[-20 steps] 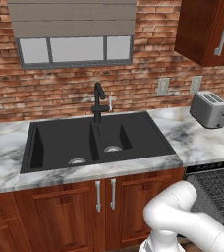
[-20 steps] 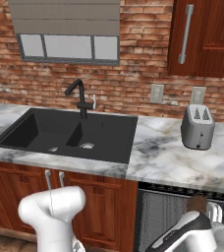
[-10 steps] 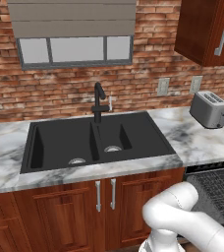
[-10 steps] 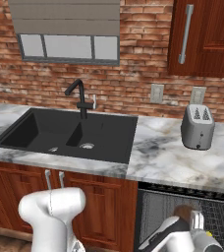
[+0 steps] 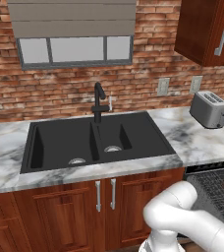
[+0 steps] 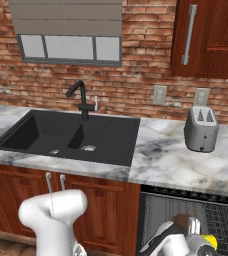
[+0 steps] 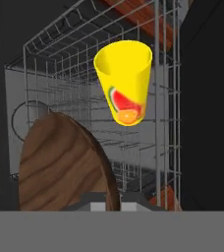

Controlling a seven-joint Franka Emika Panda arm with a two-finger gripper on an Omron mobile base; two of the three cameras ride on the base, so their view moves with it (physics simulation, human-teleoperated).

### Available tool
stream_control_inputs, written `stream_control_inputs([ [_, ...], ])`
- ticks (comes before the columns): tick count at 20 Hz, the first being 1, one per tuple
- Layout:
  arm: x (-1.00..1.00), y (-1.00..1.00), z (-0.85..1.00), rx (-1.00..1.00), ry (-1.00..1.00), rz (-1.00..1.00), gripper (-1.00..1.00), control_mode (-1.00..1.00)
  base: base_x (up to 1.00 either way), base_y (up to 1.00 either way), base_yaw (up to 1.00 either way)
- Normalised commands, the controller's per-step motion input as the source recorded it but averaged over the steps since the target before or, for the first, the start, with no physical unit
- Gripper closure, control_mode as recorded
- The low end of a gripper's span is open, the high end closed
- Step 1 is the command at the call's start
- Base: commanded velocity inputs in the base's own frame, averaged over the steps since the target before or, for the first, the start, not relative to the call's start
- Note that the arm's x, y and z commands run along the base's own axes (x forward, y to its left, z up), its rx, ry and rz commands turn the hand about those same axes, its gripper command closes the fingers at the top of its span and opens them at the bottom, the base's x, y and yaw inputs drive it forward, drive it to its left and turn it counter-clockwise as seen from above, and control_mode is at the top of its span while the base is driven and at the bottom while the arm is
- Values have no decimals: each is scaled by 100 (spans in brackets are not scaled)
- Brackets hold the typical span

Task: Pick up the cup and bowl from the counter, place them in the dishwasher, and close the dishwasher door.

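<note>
Inside the dishwasher rack (image 7: 84,74), the closed claw (image 7: 113,203) pinches the bowl (image 7: 60,162) near the cup (image 7: 125,81).

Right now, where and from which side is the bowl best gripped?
By its thin rim, edge-on from the near side, one jaw inside, one outside. The bowl is wide and shallow, likely too broad to span, and its rim faces the jaws.

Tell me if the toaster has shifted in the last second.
No. The toaster sits just where it did, directly below the right-hand outlet.
</note>
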Motion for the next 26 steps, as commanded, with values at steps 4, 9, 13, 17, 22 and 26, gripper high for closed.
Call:
stream_control_inputs([
  [4, 36, 3, -46, 0, 10, 0, 100, -100, 0, 0, 0],
  [9, 38, 0, -43, 0, 10, 0, 100, -100, 0, 0, 0],
  [13, 40, 0, -44, 0, 10, 0, 100, -100, 0, 0, 0],
  [17, 28, 0, -47, 0, 9, 0, 100, -100, 0, 0, 0],
  [22, 12, 0, -51, 0, 6, 0, 100, -100, 0, 0, 0],
  [26, 13, 0, -54, 0, 4, 1, 100, -100, 0, 0, 0],
])
